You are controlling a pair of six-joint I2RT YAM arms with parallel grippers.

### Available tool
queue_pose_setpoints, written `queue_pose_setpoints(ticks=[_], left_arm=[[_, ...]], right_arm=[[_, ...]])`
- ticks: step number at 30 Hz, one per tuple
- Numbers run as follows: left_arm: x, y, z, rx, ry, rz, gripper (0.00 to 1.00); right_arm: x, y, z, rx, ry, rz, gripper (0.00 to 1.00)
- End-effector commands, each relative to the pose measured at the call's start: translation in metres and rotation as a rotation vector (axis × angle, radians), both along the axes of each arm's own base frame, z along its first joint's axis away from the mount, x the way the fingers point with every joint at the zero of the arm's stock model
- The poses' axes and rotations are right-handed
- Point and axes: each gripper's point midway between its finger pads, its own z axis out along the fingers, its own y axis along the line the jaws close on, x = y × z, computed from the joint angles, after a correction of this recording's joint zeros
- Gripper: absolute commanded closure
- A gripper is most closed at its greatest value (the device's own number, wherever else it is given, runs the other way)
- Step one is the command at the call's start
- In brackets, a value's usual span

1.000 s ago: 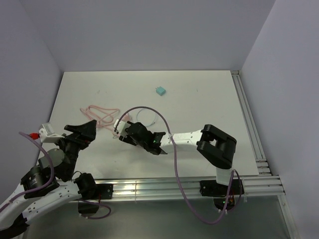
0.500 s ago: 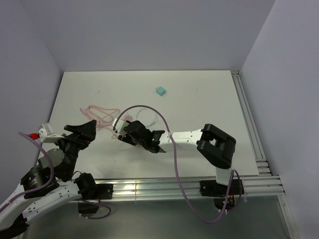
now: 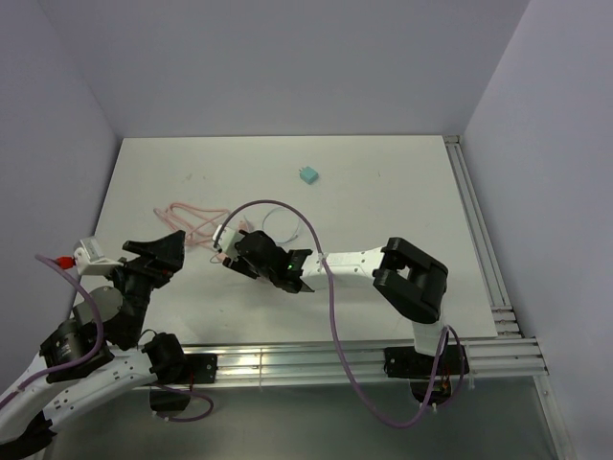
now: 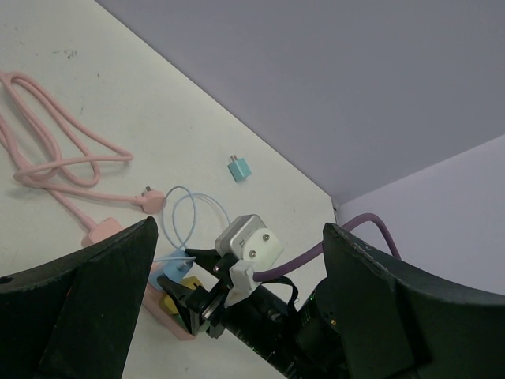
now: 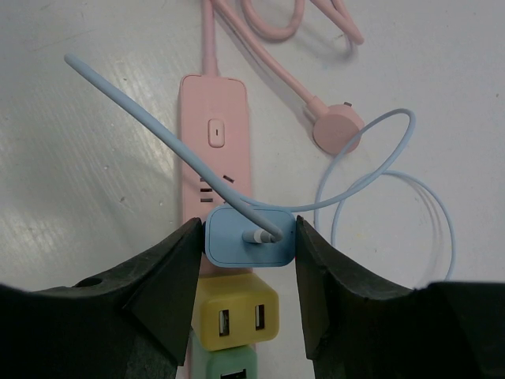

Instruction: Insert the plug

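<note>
In the right wrist view a light-blue plug [image 5: 248,237] with a pale blue cable [image 5: 371,170] sits on the pink power strip [image 5: 215,118], just above a yellow plug [image 5: 235,312] and a green plug [image 5: 225,365]. My right gripper [image 5: 248,241] is shut on the blue plug, one finger on each side. In the top view the right gripper [image 3: 237,252] is over the strip at the table's left centre. My left gripper [image 3: 158,251] is open and empty, raised near the left front. It looks onto the right arm's wrist [image 4: 248,249].
The strip's pink cord [image 3: 192,218] lies coiled to the left of the strip, with its round pink plug [image 5: 338,130] loose on the table. A small teal adapter [image 3: 307,175] lies further back. A purple cable [image 3: 330,287] arcs over the right arm. Metal rails [image 3: 488,249] line the right edge.
My right gripper has moved a little left and back with the blue plug, along the strip. The left arm has not moved.
</note>
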Motion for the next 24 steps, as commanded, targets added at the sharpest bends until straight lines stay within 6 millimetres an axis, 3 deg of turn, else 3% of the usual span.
queue_pose_setpoints(ticks=[1, 16, 24], left_arm=[[0.000, -0.002, 0.002, 0.001, -0.014, -0.011, 0.09], [0.001, -0.006, 0.001, 0.008, -0.011, -0.019, 0.09], [0.002, -0.007, 0.003, 0.007, -0.013, -0.020, 0.09]], right_arm=[[-0.007, -0.011, -0.013, -0.032, 0.041, -0.013, 1.00], [-0.017, -0.025, -0.013, -0.044, 0.073, -0.022, 1.00], [-0.020, -0.018, -0.012, -0.034, 0.096, 0.003, 1.00]])
